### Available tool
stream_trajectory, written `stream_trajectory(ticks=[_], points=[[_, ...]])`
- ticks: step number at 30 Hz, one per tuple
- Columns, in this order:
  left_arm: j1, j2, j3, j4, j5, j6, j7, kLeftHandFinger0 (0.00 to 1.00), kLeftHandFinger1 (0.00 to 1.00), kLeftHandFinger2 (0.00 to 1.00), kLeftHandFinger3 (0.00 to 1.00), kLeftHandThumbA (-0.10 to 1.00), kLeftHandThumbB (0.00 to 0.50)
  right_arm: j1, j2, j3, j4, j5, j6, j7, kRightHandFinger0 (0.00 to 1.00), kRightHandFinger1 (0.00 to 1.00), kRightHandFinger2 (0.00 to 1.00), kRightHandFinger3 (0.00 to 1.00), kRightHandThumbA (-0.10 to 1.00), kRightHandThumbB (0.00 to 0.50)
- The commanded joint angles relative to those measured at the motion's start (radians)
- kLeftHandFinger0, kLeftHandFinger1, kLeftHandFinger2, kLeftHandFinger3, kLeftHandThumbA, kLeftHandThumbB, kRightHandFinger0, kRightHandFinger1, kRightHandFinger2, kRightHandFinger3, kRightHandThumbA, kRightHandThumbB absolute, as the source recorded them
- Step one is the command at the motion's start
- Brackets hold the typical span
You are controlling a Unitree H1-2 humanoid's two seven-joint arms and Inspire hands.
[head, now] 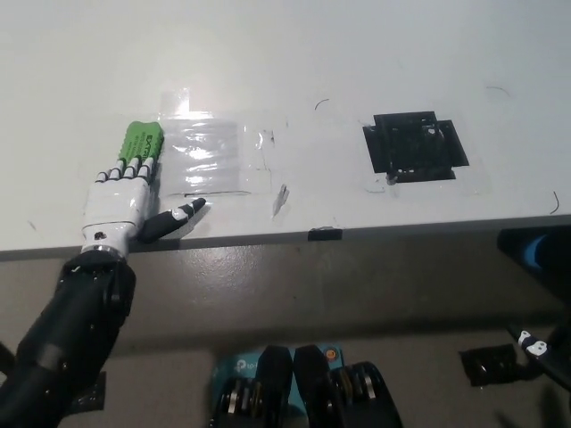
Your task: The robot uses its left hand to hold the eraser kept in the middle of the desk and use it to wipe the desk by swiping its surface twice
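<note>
Green eraser (142, 142) under left hand (120, 198) fingertips, white desk (357, 53)

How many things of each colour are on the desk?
Green: 1, the eraser under the left hand
Black: 2, the tape square and the small tape strip at the desk edge
Clear: 1, the shiny tape patch
Total: 4

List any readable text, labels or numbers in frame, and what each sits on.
Green eraser, under the left hand: a line of dark print along its top, starting "EXT", the rest too small and blurred to read.
Black tape patch on the desk: no text.
Blue box below the desk: a white "tp-link" logo, partly hidden.
Nothing else carries legible lettering.
</note>
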State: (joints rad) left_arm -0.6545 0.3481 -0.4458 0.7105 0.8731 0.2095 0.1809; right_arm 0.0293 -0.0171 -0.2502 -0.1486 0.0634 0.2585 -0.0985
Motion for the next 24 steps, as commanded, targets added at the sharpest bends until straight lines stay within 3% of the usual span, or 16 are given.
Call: stream_trajectory(ticks=[1,11,14,17,20,24], points=[[0.077,-0.062,-0.080,0.043,-0.050,-0.046,-0.201,1.00,1.00,1.00,1.00,1.00,0.426,-0.019,-0.014,0.004,-0.041,-0.003,0.009,-0.007,1.00,1.00,1.00,1.00,1.00,0.135],[-0.023,-0.154,-0.278,0.066,0.079,-0.034,-0.291,1.00,1.00,1.00,1.00,1.00,0.497,-0.027,-0.027,0.031,-0.041,-0.015,0.009,0.012,1.00,1.00,1.00,1.00,1.00,0.117],[-0.077,-0.186,-0.362,0.120,0.148,-0.048,-0.297,1.00,1.00,1.00,1.00,1.00,0.500,-0.033,-0.028,0.029,-0.042,-0.011,0.013,0.010,1.00,1.00,1.00,1.00,1.00,0.133],[-0.103,-0.223,-0.429,0.163,0.180,-0.046,-0.307,1.00,1.00,1.00,1.00,1.00,0.500,-0.035,-0.022,0.025,-0.044,-0.008,0.000,0.004,1.00,1.00,1.00,1.00,1.00,0.101],[-0.117,-0.272,-0.482,0.214,0.201,-0.049,-0.298,1.00,1.00,1.00,1.00,1.00,0.500,-0.048,-0.001,0.013,-0.037,-0.033,-0.011,-0.039,1.00,1.00,1.00,1.00,1.00,0.115],[-0.129,-0.329,-0.506,0.277,0.193,-0.043,-0.269,1.00,1.00,1.00,1.00,1.00,0.500,-0.058,0.010,0.001,-0.026,-0.026,-0.032,-0.052,1.00,1.00,1.00,1.00,1.00,0.079]])
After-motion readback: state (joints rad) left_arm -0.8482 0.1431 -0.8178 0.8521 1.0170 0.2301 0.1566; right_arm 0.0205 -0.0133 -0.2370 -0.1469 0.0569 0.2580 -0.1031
